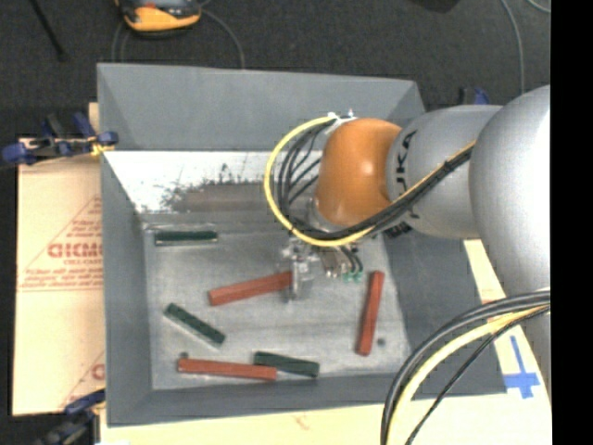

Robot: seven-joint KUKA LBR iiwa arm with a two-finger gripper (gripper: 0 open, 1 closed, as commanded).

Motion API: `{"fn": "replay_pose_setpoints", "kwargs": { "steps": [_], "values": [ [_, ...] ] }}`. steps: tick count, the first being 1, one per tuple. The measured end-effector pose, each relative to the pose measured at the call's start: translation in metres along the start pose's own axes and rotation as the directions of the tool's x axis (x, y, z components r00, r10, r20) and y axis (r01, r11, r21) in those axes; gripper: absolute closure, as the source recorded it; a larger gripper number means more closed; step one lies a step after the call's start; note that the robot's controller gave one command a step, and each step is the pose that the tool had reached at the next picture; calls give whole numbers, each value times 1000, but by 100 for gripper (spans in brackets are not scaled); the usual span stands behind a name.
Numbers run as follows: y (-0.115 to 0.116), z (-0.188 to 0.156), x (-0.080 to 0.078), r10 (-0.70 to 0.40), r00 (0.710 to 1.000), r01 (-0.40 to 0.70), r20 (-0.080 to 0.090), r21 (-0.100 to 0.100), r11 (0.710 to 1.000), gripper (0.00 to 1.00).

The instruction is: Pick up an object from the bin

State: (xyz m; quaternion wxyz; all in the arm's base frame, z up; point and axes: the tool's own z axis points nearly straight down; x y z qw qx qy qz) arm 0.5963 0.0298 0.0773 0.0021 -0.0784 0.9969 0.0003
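While tool [298, 284] hangs over bin [125, 276] middle, red stick [243, 291] lies left, right end at tool; width: cannot tell.

One overhead camera (tilted sideways), bin [130, 276] near, arm [491, 184] at right

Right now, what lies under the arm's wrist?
The middle red stick reaches under it at its right end; the stick's tip and the bin floor there are covered.

Bare bin floor [306, 327] lies open between the middle red bar [248, 290] and the right red bar [371, 311].
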Motion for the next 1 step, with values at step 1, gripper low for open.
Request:
{"fn": "replay_pose_setpoints", "kwargs": {
  "steps": [1],
  "values": [
    [-3,-163,-13,-131,991,131,4,3,991,100]
  ]
}}
